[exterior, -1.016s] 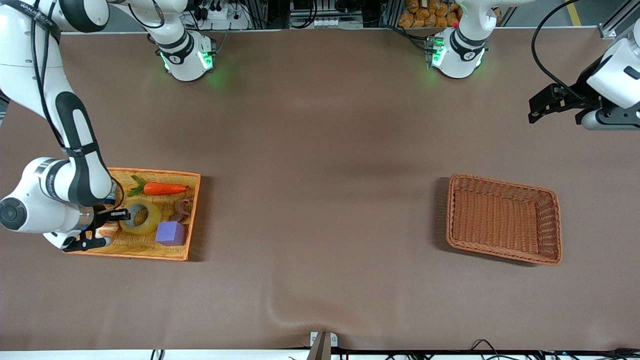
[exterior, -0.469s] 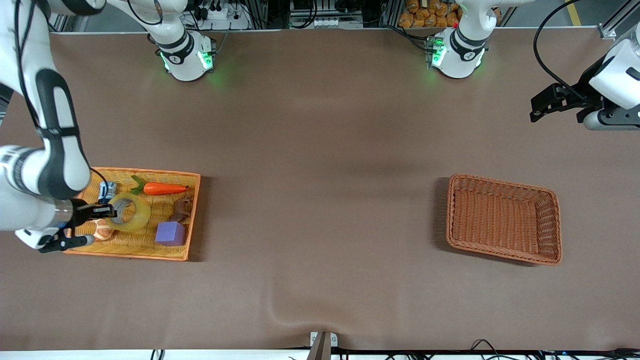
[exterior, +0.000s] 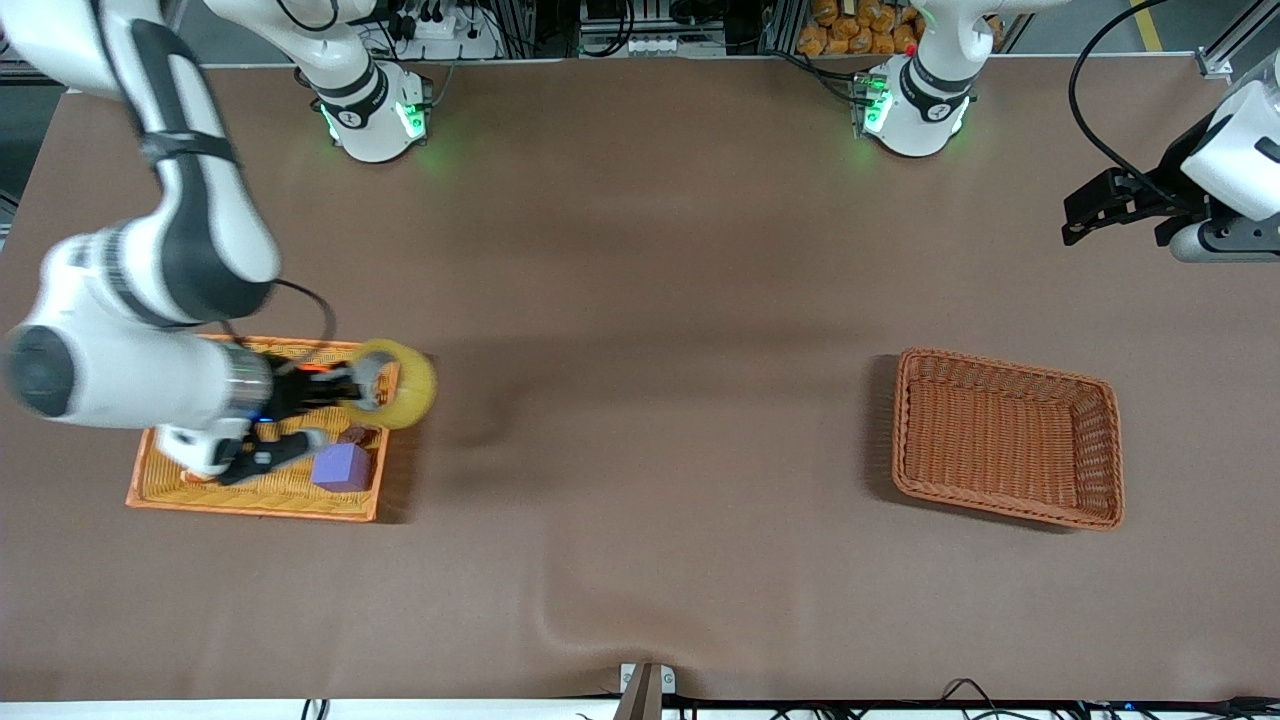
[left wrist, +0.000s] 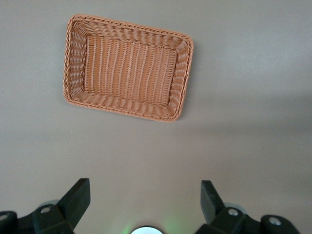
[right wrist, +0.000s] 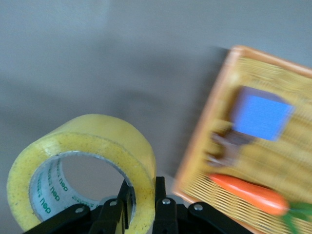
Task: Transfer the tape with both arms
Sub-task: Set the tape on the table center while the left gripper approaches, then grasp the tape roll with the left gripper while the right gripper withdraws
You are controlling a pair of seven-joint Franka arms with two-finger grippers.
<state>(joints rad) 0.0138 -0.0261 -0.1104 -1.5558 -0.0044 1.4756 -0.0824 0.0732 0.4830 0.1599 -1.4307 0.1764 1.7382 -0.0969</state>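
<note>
My right gripper (exterior: 352,388) is shut on the wall of the yellowish tape roll (exterior: 398,384) and holds it in the air over the edge of the orange tray (exterior: 250,505). In the right wrist view the tape (right wrist: 85,161) hangs roughly flat, one finger inside its ring and one outside, my gripper (right wrist: 145,192) pinching it. My left gripper (exterior: 1080,210) waits open and empty over the table at the left arm's end. The left wrist view shows its gripper (left wrist: 145,195) spread wide above bare table.
The orange tray holds a purple block (exterior: 341,466), a brown piece (exterior: 352,435) and a carrot (right wrist: 248,192). An empty brown wicker basket (exterior: 1005,437) lies toward the left arm's end and also shows in the left wrist view (left wrist: 127,67).
My right gripper has lifted the tape out of the tray and carried it up and toward the table's middle. The left arm has barely moved.
</note>
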